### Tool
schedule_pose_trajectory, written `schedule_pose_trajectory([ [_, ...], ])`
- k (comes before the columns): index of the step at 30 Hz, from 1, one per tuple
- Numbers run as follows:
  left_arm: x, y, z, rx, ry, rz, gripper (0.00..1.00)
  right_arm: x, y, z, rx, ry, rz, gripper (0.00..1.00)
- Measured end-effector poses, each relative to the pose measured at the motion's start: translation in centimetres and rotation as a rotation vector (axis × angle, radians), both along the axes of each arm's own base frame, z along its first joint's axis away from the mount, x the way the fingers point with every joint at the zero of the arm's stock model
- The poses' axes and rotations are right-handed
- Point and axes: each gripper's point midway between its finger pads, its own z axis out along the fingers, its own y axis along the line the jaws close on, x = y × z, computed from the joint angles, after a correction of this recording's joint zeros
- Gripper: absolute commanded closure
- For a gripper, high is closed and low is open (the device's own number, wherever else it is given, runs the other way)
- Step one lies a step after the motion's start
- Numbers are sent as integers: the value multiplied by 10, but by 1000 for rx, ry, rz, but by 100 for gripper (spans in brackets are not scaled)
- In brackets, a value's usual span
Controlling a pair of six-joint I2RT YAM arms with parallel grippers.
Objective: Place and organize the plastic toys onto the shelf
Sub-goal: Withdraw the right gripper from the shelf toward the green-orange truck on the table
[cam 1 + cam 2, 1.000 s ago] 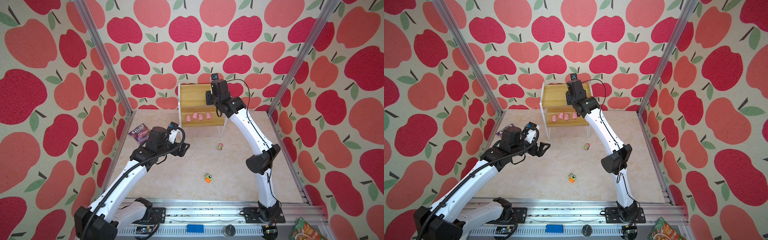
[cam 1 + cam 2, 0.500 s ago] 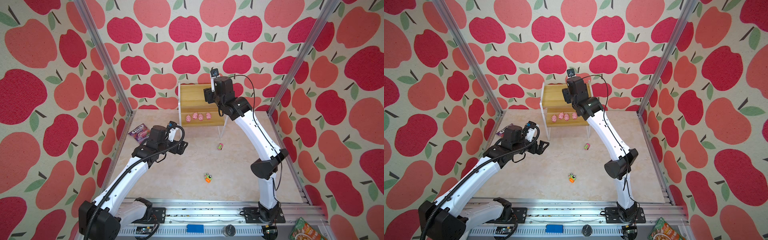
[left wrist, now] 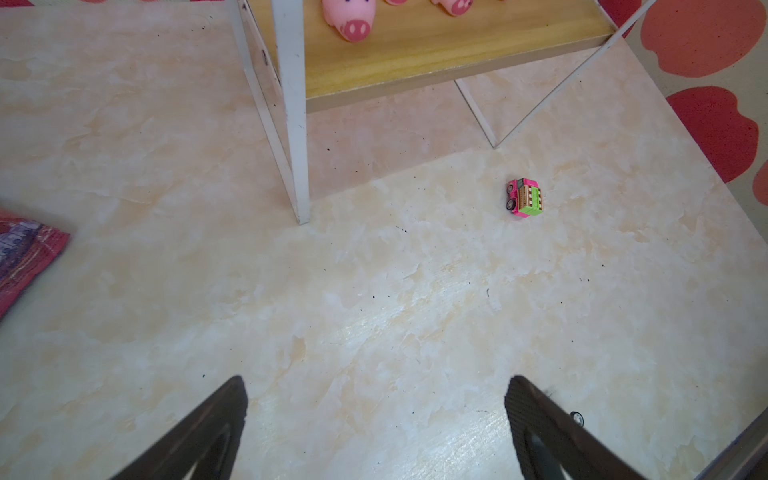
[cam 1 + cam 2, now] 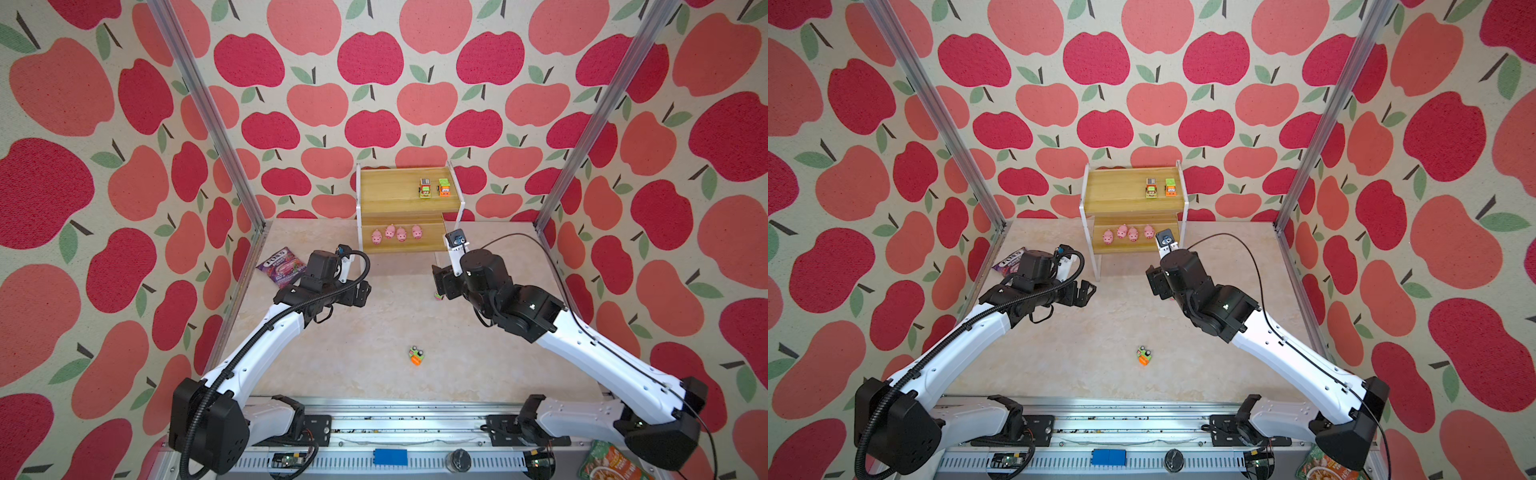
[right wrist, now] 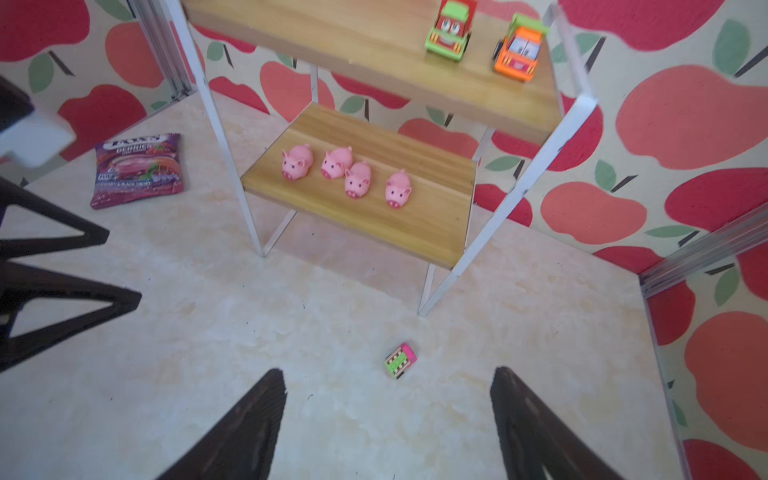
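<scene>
Left gripper [image 3: 376, 380] and right gripper [image 4: 440, 284] gape empty over bare floor. The pink car [image 5: 400, 360] lies below the right gripper, near the shelf [image 4: 395, 199] leg. A second car [image 4: 416, 356] lies mid-floor, well clear. Pigs [image 5: 359, 179] fill the lower board, and two cars [image 4: 424, 189] sit by the top board's right edge.

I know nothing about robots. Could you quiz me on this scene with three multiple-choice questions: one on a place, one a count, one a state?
1. Where on the shelf are the pink pigs? A) upper board B) lower board C) underneath it
2. How many toy vehicles stand on its upper board? A) two B) none C) four
3. The right end effector is: A) shut on a pig B) shut on a vehicle C) open, gripping nothing
Answers: 1 B, all four line the lower board; 2 A, a green and an orange one sit there; 3 C, its fingers stand wide apart, holding nothing.
</scene>
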Motion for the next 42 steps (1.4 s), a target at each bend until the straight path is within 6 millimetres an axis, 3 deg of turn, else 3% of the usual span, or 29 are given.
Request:
schedule_pose_trajectory([
  [2, -1, -3, -6, 14, 15, -7, 1, -16, 2, -41, -26, 85, 35, 21],
  [7, -9, -15, -29, 65, 88, -41, 1, -47, 5, -115, -91, 251, 92, 23],
  [11, -18, -31, -41, 108, 132, -90, 1, -62, 12, -162, -144, 344, 120, 23],
  [16, -27, -39, -53, 136, 188, -115, 1, -77, 25, -205, -199, 399, 161, 23],
  [21, -30, -40, -65, 134, 269, -83, 1, -86, 37, -229, -218, 403, 201, 23],
  [28, -45, -38, -69, 116, 360, -23, 1, -86, 53, -238, -187, 396, 234, 23],
  [37, -55, -2, -23, 23, 293, 139, 1, -85, 63, -243, -179, 389, 262, 22],
  [42, -57, 12, -36, 27, 322, 200, 1, -87, 62, -256, -203, 420, 265, 23],
])
